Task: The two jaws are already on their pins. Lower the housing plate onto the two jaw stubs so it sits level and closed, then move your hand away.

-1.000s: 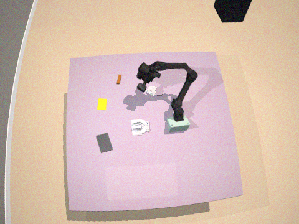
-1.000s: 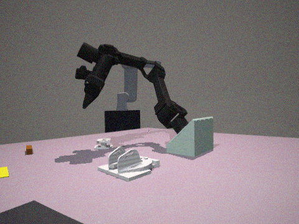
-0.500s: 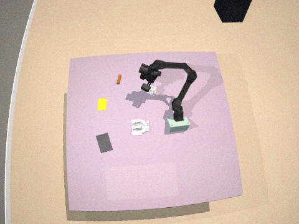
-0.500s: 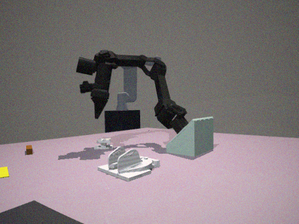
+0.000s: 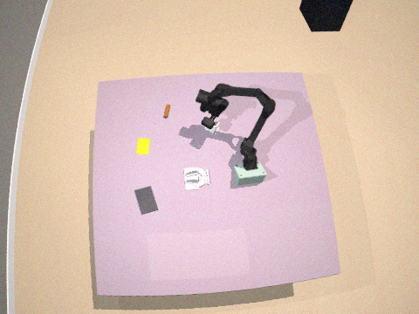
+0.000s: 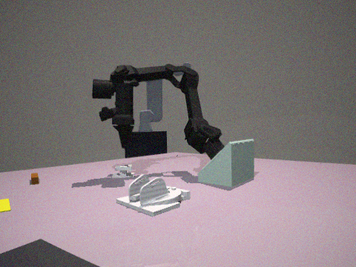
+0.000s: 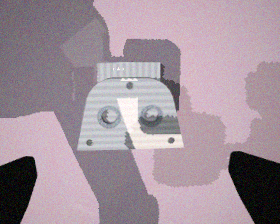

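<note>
The housing plate point(image 5: 213, 129) point(image 6: 122, 175) point(image 7: 100, 135) is pale grey-white and lies on the table, apart from the jaw assembly. In the wrist view it shows two round sockets, three small holes and a raised bar along its far edge. My gripper point(image 5: 209, 123) point(image 6: 124, 146) point(image 7: 134, 165) is open and empty, pointing down above the plate; the plate shows ahead of the gap between its fingers in the wrist view. The white base point(image 5: 188, 187) point(image 6: 152, 211) stands nearer the front, with two upright rounded jaws point(image 6: 153, 191) side by side on it. Their pins are hidden.
An orange block point(image 5: 167, 111) point(image 6: 34, 179), a yellow square point(image 5: 143, 146) point(image 6: 4, 205) and a dark grey rectangle point(image 5: 146, 200) point(image 6: 41, 254) lie on the left. A green wedge-shaped block point(image 5: 250, 177) point(image 6: 242, 164) stands at the arm's foot, right of the base.
</note>
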